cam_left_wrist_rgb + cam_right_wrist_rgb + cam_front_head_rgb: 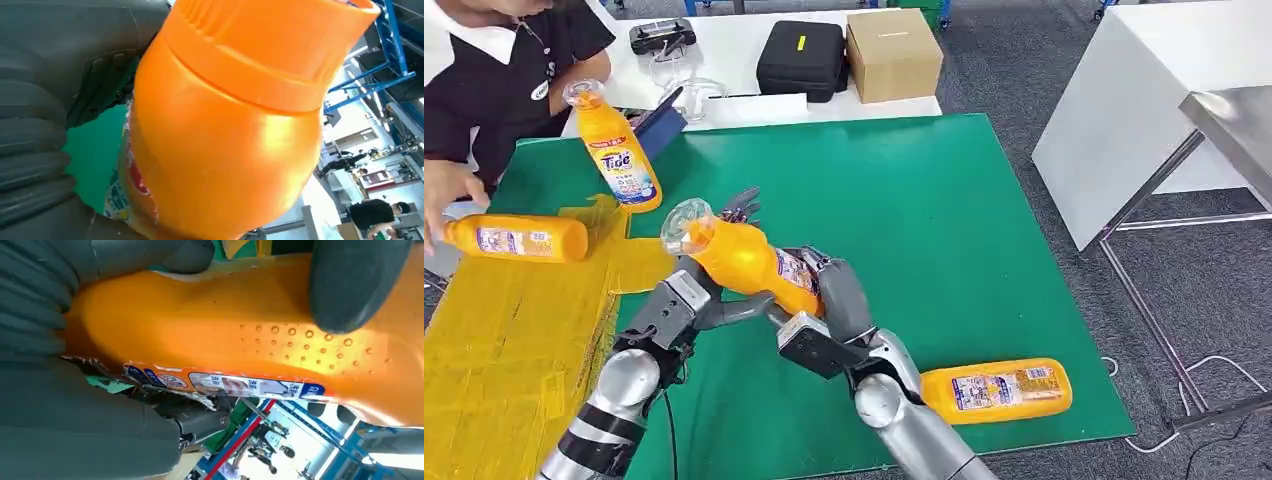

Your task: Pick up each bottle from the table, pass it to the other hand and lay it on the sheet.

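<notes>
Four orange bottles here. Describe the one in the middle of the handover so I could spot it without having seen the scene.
Look above the middle of the green mat, where the two silver arms meet. The held bottle is tilted between the left hand and right hand, clear cap up-left. It alone is off the surface.

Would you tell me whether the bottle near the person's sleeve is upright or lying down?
Upright: the bottle stands on its base on the green mat, cap uppermost.
</notes>
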